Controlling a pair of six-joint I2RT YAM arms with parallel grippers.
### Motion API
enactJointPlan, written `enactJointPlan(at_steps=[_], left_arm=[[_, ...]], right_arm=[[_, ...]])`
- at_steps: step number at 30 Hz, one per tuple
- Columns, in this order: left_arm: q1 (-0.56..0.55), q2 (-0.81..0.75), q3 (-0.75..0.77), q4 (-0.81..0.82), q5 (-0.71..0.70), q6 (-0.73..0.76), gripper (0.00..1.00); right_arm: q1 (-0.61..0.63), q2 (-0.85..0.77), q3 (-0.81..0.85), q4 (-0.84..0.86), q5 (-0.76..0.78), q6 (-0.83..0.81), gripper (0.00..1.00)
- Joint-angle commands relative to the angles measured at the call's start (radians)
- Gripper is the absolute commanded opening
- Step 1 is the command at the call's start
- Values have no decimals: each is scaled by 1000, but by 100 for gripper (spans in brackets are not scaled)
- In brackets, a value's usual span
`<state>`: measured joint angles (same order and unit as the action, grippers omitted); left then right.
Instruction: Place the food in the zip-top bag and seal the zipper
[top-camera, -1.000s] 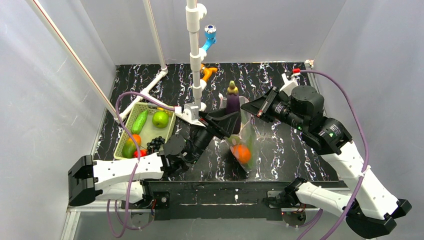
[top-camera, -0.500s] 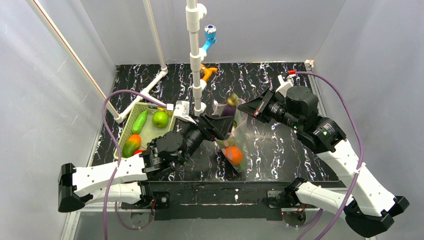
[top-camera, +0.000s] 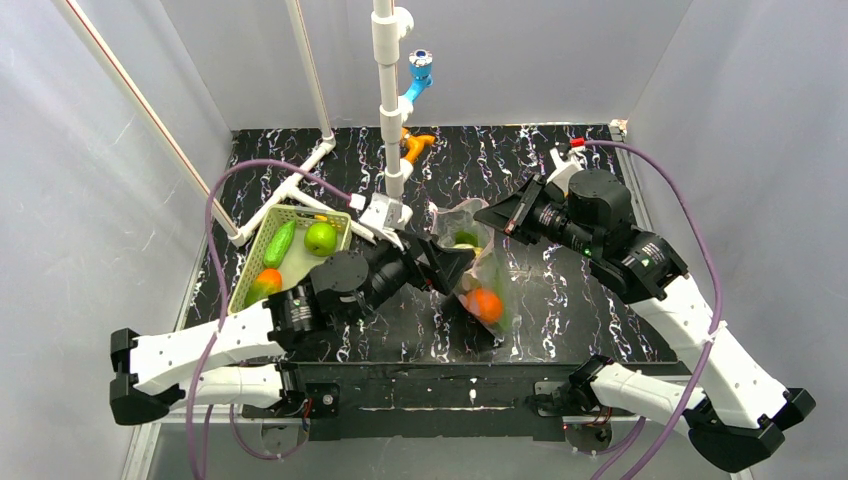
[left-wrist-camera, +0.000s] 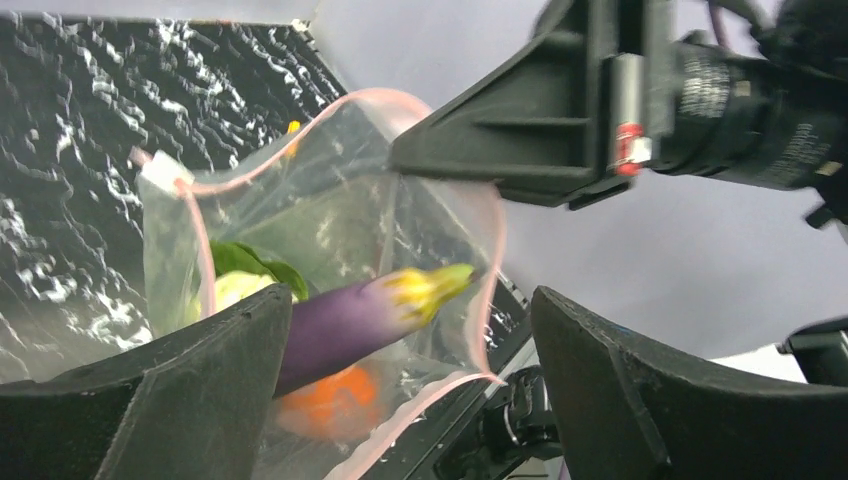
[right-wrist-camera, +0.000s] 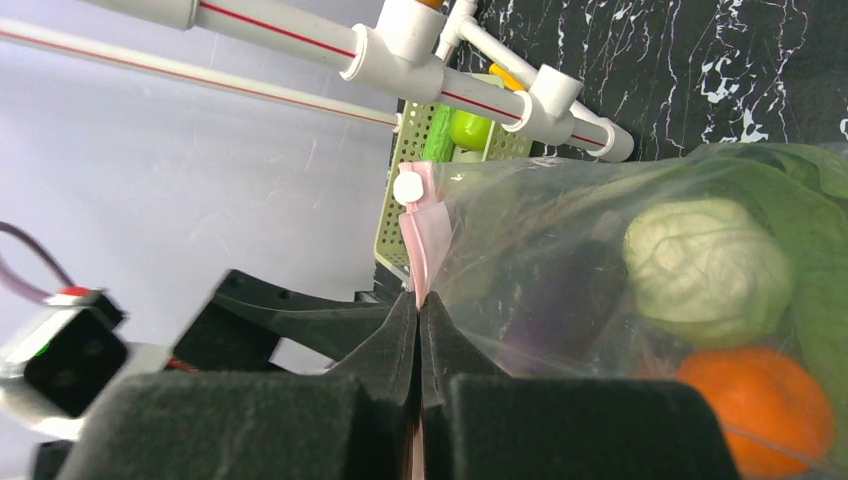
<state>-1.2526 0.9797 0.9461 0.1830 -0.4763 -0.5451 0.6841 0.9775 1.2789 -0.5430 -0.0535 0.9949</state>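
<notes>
My left arm reaches in high from the near-left corner, forearm angled across the black marbled table (top-camera: 560, 300), and the left gripper (top-camera: 447, 266) points into the mouth of the clear, crinkly zip-top bag (top-camera: 480, 262). Its jaws are spread wide with nothing between the pads. The right arm comes over from the right with its wrist bent down. The right gripper (right-wrist-camera: 420, 308) is pinched tight on the pink zipper strip (right-wrist-camera: 426, 235) at the bag's top edge, holding the mouth up and open. In the left wrist view the purple toy eggplant (left-wrist-camera: 345, 320) lies slanted inside the bag, yellow-green stem up, over the orange ball (left-wrist-camera: 335, 405) and beside a pale green leafy ball (left-wrist-camera: 235, 290). The eggplant's lower end is cut off behind my left finger, so I can't say what it rests on. From above I can hardly pick it out through the plastic. Only the orange ball (top-camera: 487, 303) and a bit of green read clearly. My left forearm covers the near corner of the pale green slatted basket (top-camera: 258, 232), which shows a green cucumber (top-camera: 280, 243), a green round fruit (top-camera: 321, 238) and the red-orange-green mango (top-camera: 262, 284). A second ago the eggplant stood upright above the bag in half-closed left jaws. Since then the jaws have opened, the eggplant has dropped in, and the arm has swung over the dark grapes and red piece I could see in the basket before.
</notes>
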Motion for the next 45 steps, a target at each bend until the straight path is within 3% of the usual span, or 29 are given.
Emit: enactJointPlan(at_steps=[1, 6, 12, 17, 23, 27, 31, 34, 39, 45], left_arm=[[-4, 13, 222, -328, 116, 225, 81], [-2, 66, 398, -630, 174, 390, 61], [3, 129, 474, -733, 370, 572, 62], [3, 235, 446, -707, 371, 670, 56], [2, 248, 323, -537, 398, 696, 57], [3, 251, 233, -406, 354, 673, 47], [0, 259, 171, -317, 413, 697, 45], [-2, 273, 205, -371, 402, 750, 22], [-5, 260, 297, -484, 428, 942, 7], [-4, 249, 409, -598, 634, 1068, 5]], right_arm=[[-2, 7, 66, 81, -93, -89, 1], [-9, 74, 173, -47, -238, -294, 1], [-21, 156, 297, -256, -415, -547, 1], [-42, 173, 270, -257, -526, -653, 1], [-82, 164, 209, -203, -642, -666, 1], [-105, 158, 174, -158, -702, -642, 1], [-113, 164, 179, -155, -709, -636, 1], [-117, 161, 180, -156, -708, -639, 1], [-130, 166, 159, -141, -748, -622, 1], [-133, 183, 148, -98, -810, -581, 1]])
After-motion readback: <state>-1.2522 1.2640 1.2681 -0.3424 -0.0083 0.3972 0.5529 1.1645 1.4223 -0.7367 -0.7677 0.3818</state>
